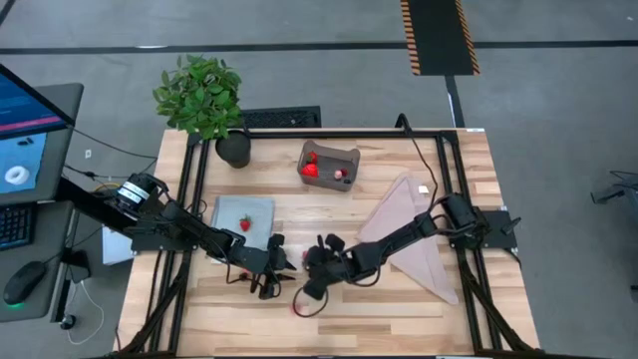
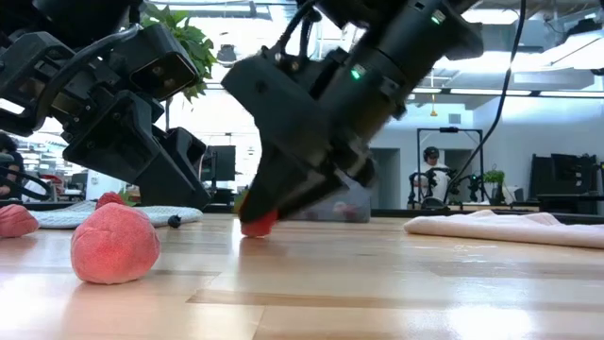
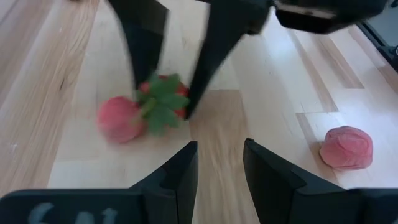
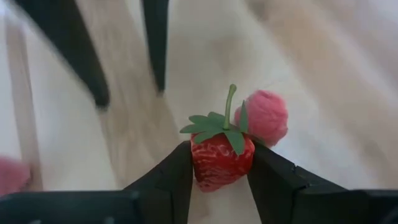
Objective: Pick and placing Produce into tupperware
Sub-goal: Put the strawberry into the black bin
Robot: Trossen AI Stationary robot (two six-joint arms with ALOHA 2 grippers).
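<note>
A red strawberry [image 4: 219,160] with a green leafy cap sits between the fingers of my right gripper [image 4: 219,177], which is shut on it near the table's middle front [image 1: 299,267]. A pink raspberry-like piece [image 4: 267,117] lies right beside it. My left gripper [image 3: 219,167] is mostly shut and faces the strawberry [image 3: 165,98] from the table's left, a short way off, touching nothing. Another pink piece [image 3: 346,147] lies nearer the front edge [image 1: 296,307]. The translucent tupperware [image 1: 330,166] stands at the far middle with red pieces in it. My right gripper pinches the strawberry's red body [image 4: 205,163] between its two fingers, just below the leafy cap [image 4: 214,127]. The fingers slant down at it from the table's right [image 2: 283,189]. The strawberry's underside [image 2: 257,227] is at the table top; whether it is lifted clear does not show.
A pale blue-grey mat [image 1: 231,209] with one strawberry [image 1: 244,224] on it lies behind my left arm. A pink cloth [image 1: 414,239] is spread on the right under my right arm. A potted plant [image 1: 204,95] stands at the far left corner. Black frame rails run along both sides.
</note>
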